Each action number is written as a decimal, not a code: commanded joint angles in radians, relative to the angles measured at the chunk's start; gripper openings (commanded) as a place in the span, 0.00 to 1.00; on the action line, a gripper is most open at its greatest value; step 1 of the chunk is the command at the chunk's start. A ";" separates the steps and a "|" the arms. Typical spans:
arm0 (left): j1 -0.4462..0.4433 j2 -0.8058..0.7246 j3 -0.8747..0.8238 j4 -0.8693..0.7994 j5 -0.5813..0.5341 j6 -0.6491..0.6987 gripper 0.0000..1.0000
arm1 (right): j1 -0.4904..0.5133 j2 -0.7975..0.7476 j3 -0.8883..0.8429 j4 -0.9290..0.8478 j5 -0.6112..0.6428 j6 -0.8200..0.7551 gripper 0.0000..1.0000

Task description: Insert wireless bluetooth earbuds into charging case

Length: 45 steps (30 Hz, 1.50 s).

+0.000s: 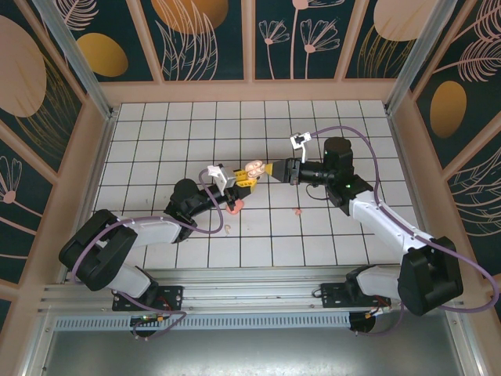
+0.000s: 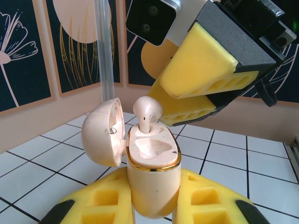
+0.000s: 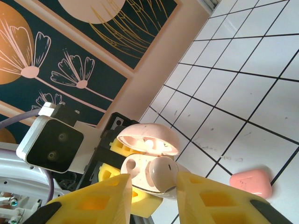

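We are viewing the left gripper (image 2: 154, 203) clenching the beige charging case (image 2: 154, 179), whose lid (image 2: 103, 133) is hanging open to one side. A beige earbud (image 2: 147, 110) is standing stem-down in one socket of the case, its head lying between the partly parted yellow pads of the right gripper (image 3: 154, 177); we are unable to tell whether they are pinching it.
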 commanded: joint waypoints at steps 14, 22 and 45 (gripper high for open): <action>0.000 -0.018 -0.001 0.021 -0.010 0.009 0.15 | 0.016 -0.032 0.006 0.007 -0.025 -0.018 0.26; 0.002 -0.018 0.001 0.017 -0.020 0.012 0.15 | 0.020 -0.032 0.009 0.005 -0.027 -0.019 0.26; 0.002 -0.015 0.004 0.011 -0.027 0.014 0.15 | 0.033 -0.038 0.011 0.004 -0.026 -0.020 0.27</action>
